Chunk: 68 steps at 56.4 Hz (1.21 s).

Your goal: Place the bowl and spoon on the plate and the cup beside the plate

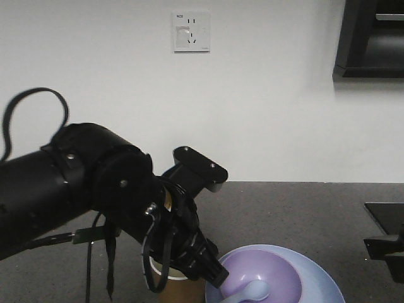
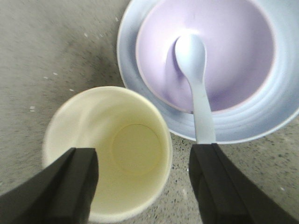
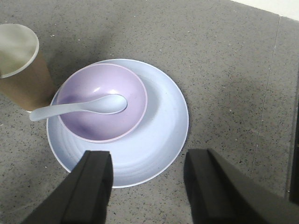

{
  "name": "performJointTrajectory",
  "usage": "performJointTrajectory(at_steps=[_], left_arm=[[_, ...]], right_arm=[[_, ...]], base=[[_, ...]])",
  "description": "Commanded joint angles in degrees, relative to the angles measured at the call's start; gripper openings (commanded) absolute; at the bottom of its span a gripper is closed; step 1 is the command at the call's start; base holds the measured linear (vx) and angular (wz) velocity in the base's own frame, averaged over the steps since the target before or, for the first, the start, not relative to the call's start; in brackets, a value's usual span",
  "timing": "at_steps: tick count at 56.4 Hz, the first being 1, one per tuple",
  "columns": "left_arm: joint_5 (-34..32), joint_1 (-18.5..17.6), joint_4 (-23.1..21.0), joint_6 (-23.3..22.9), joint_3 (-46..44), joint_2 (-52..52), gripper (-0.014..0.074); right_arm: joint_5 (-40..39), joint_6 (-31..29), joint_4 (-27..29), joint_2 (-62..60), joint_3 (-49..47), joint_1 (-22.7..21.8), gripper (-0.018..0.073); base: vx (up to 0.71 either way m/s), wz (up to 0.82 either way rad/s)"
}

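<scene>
Your left gripper [image 2: 142, 186] hangs spread wide right over the cup [image 2: 108, 151], which stands just beside the plate [image 2: 261, 126]

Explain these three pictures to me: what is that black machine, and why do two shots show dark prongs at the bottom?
It is a two-armed robot. One camera looks forward and sees the left arm; the other two sit on the wrists, so the dark prongs are each end effector's fingers. The left end effector is open over a paper cup, holding nothing. The right end effector is open too. On the grey counter, the purple bowl sits on the blue plate, the spoon lies in the bowl, and the cup stands right beside the plate.
</scene>
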Motion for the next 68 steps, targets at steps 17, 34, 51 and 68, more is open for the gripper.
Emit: performJointTrajectory(at_steps=[17,34,51,68], left_arm=[[0.27,-0.28,11.76,-4.97,-1.99,-19.33,0.0477],[-2.65,-0.28,13.69,-5.63,8.85,-38.57,-0.0009],[-24.38,-0.28,13.44,-9.54,37.60,-57.96,-0.0006],[-30.01,-0.28,11.99,-11.98,49.50,-60.83,-0.0006]], right_arm=[[-3.97,-0.09,0.27,-0.78,-1.62,-0.01,0.0390],[-8.05,-0.09,0.93,-8.23,-1.46,-0.01,-0.0016],[-28.54,-0.39,0.92,-24.27,15.63,-0.01,-0.0012],[-32.45,-0.38,0.97,-32.02,24.93,-0.01,-0.0012]], base=[[0.00,0.00],[0.00,0.00],[0.00,0.00],[0.00,0.00]])
